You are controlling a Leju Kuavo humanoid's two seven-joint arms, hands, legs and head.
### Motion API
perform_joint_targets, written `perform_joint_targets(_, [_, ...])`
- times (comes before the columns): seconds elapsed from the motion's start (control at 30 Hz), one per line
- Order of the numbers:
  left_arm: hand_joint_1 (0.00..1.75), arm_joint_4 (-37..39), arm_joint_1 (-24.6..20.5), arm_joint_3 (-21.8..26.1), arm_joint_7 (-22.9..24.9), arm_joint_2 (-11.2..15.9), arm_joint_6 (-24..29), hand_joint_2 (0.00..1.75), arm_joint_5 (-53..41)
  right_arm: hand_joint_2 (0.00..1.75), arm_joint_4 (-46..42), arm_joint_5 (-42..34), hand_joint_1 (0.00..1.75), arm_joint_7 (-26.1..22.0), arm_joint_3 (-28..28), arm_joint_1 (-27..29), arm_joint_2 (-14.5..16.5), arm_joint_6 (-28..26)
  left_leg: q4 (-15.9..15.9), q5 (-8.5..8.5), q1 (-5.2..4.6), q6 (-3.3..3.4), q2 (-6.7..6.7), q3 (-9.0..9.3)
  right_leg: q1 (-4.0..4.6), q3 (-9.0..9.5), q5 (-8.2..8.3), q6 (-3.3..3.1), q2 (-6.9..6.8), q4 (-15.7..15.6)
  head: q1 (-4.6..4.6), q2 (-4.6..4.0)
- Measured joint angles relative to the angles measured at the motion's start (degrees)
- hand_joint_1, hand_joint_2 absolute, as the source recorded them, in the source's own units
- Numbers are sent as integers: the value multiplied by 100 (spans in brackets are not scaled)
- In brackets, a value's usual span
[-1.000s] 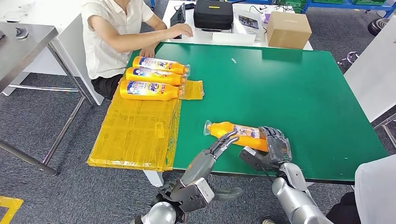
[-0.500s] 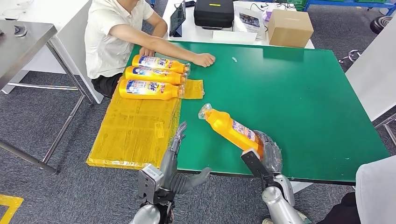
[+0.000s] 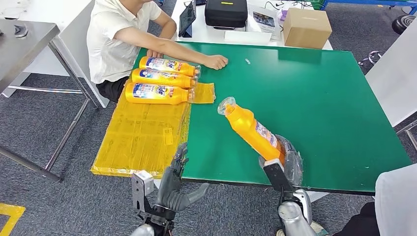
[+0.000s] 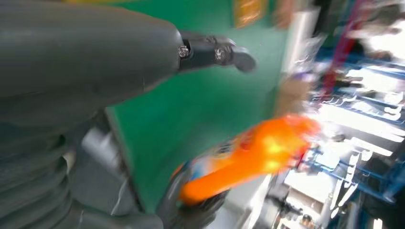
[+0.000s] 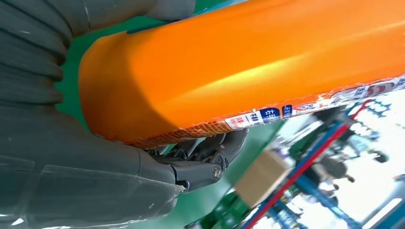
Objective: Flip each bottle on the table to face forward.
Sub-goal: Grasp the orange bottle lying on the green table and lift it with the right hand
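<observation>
My right hand grips the base of an orange bottle at the near edge of the green table. The bottle is lifted and tilted, its clear cap up and toward the far left. The right wrist view shows its orange body with my dark fingers wrapped under it. My left hand is raised at the table's front edge, holding nothing, fingers stretched out; the left wrist view shows a blurred bottle. Three orange bottles lie side by side on a yellow mat.
A seated person rests a hand on the table's far left, beside the lying bottles. A cardboard box and a black case stand on the white table behind. A white panel borders the right side.
My right hand has tipped the bottle more upright, the cap swinging right and away from me. My left hand has sunk lower but is still above table height.
</observation>
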Motion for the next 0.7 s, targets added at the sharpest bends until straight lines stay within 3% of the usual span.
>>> perform_joint_targets(0.13, [0, 35, -36, 76, 246, 16, -462, 175, 722, 175, -210, -231, 160, -221, 346, 17, 198, 289, 0, 2, 3, -3, 3, 2, 2, -4, -1, -1, 1, 1, 0, 0])
perform_joint_targets(0.3, [0, 122, -94, 130, 298, -37, -565, 175, 918, 175, -394, -362, 164, -324, 831, 66, 413, 454, 0, 5, 4, -7, 1, 0, 2, -4, -1, -2, 0, 2, -1, 0])
perform_joint_targets(0.5, [0, 143, -108, 144, 329, -54, -610, 175, 976, 175, -427, -384, 167, -336, 948, 79, 443, 529, 0, 5, 3, -7, -1, -1, 1, -4, -1, -2, -1, 2, 1, 0])
perform_joint_targets(0.7, [0, 254, -285, 268, 377, -161, -715, 175, 1217, 175, -596, -648, 167, -486, 1761, 164, 560, 752, 0, 5, 1, -7, -1, -2, -1, -5, -1, -2, -1, 2, 1, 0])
